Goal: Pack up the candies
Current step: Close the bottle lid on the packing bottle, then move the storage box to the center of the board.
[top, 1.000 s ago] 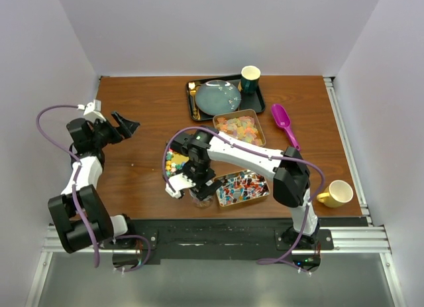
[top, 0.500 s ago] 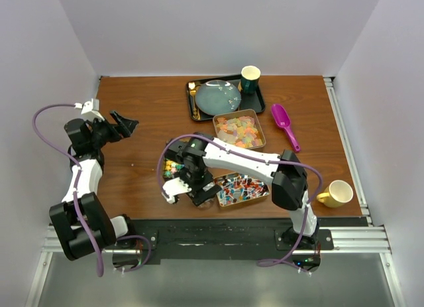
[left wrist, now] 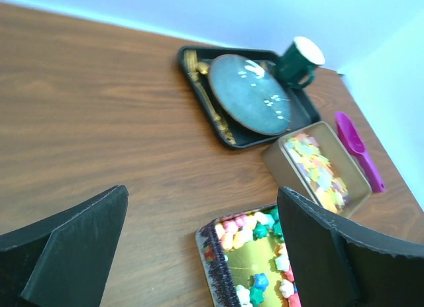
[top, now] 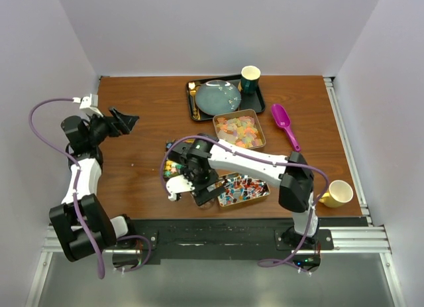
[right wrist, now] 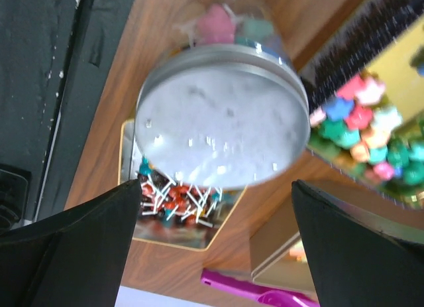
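Early going: few candies (right wrist: 218, 22) in lidded jar (right wrist: 222, 131) at 6 o'clock, most in three tins (left wrist: 275, 164) mid-table; right gripper (right wrist: 215, 184) jaws open above jar, not gripping it; left gripper (left wrist: 202, 201) jaws apart, idle at 9 o'clock.

- Pale yellow, orange and pink gummies (top: 239, 129): a loose heap, upper centre of the top view.
- Bright multicoloured star-shaped candies (top: 171, 167): left of centre, partly hidden.
- Small red, blue and white wrapped candies (top: 246, 187): jumbled, lower centre.
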Available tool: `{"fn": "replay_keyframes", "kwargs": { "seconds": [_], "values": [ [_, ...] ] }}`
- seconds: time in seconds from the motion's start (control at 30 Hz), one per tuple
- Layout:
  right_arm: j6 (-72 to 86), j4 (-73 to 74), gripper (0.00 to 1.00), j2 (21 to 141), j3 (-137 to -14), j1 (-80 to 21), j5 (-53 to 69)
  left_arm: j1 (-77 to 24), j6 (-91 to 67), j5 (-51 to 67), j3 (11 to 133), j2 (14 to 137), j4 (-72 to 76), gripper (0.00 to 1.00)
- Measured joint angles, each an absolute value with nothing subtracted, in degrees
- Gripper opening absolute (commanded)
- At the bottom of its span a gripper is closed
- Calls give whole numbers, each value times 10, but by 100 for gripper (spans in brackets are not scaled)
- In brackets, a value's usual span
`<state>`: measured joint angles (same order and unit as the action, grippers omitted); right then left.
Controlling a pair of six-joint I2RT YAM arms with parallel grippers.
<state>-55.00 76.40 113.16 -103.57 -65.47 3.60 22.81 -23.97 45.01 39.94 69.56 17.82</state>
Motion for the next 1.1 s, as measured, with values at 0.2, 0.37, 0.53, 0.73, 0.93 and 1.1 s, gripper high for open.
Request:
{"fn": "replay_keyframes", "kwargs": {
  "seconds": [0.2, 0.37, 0.53, 0.73, 0.93, 1.1],
  "values": [
    [-519, 770, 99, 1088, -1039, -576, 30, 209, -194, 528, 417, 648, 128, 99],
    [-458, 756, 99, 1079, -1084, -406, 29, 78, -51, 527, 434, 551, -26, 99],
    [-428, 750, 99, 1017, -1054, -353, 10, 37, 111, 539, 413, 448, -167, 95],
    [-356, 742, 99, 918, -1003, -374, 10, -18, 296, 595, 421, 506, -324, 68],
    [-294, 718, 99, 925, -1003, -340, -5, -135, 283, 562, 423, 578, -337, 59],
    [-280, 714, 91, 943, -1004, -323, -10, -230, 190, 463, 423, 545, -303, 2]
  ]
}}
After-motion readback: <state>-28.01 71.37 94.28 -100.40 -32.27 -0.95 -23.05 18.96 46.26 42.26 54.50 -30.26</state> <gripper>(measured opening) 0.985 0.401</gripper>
